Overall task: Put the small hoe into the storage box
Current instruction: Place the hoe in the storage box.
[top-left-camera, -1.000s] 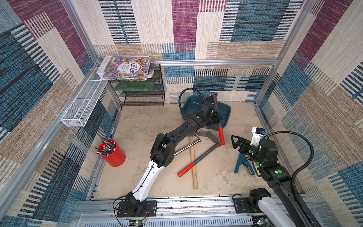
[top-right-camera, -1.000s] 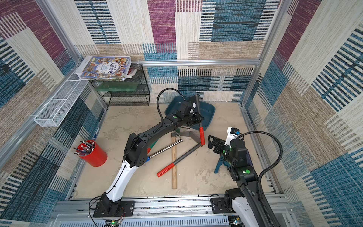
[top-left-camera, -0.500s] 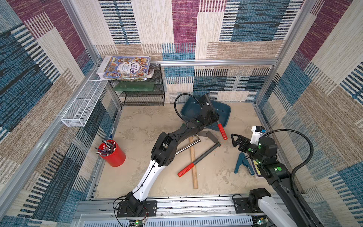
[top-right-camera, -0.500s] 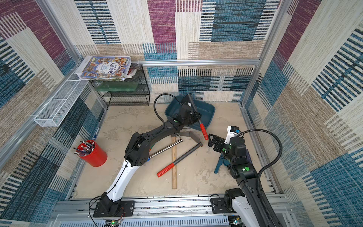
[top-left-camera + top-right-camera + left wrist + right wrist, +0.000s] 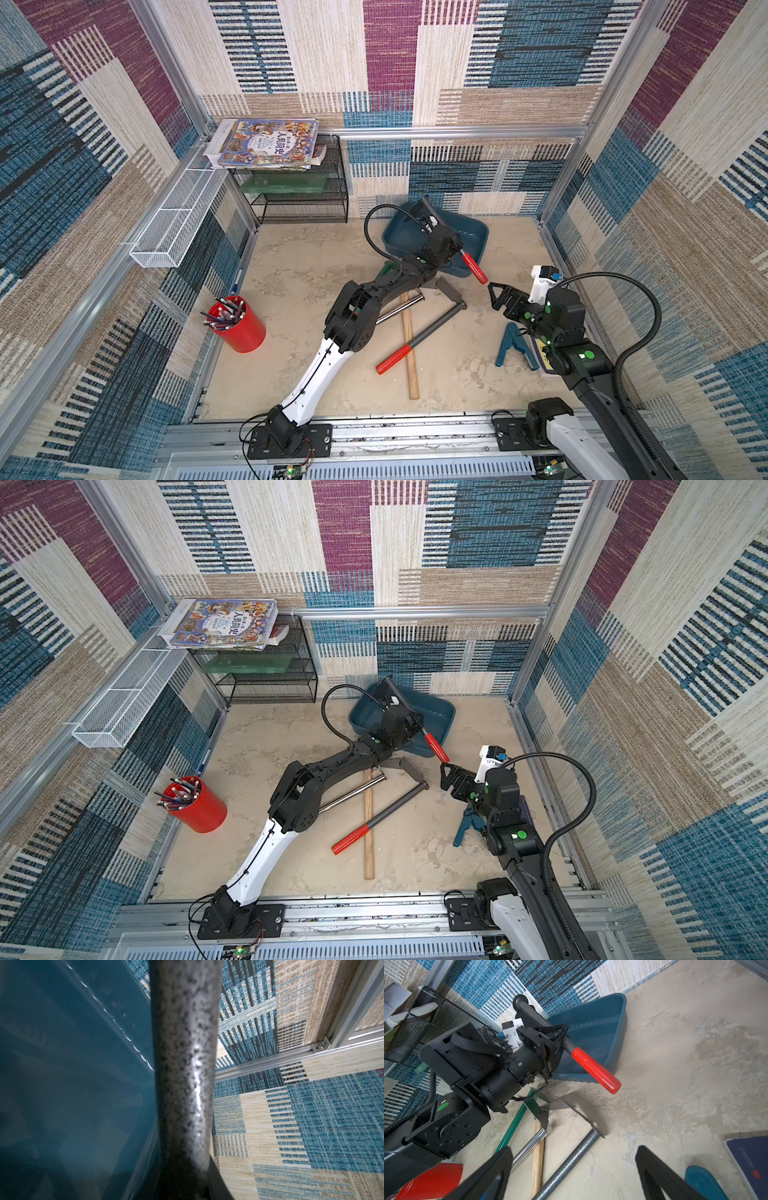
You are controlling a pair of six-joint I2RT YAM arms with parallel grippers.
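The small hoe (image 5: 473, 267) has a speckled grey shaft (image 5: 185, 1064) and a red grip (image 5: 596, 1071). My left gripper (image 5: 451, 246) is shut on the shaft and holds it tilted above the storage box (image 5: 482, 232), a teal tub by the back wall. The dark head (image 5: 388, 685) points up over the tub's far left corner, and the red grip (image 5: 434, 746) sticks out past the near rim. My right gripper (image 5: 496, 295) hangs open and empty just right of the red grip. In the right wrist view its fingers (image 5: 500, 1159) frame a speckled rod, a wooden handle and a chrome rod on the floor.
A second red-gripped tool (image 5: 415, 340), a wooden handle (image 5: 409, 353), a chrome rod (image 5: 399, 309) and a green shaft (image 5: 512, 1126) lie crossed mid-floor. Teal pliers (image 5: 509, 345) and a dark booklet (image 5: 751, 1159) lie under my right arm. Red pen cup (image 5: 237, 324), black rack (image 5: 299, 195), white basket (image 5: 174, 224) left.
My left arm has tilted the hoe, swinging its head leftward over the tub while the red grip rose slightly. My right gripper kept still and stays open.
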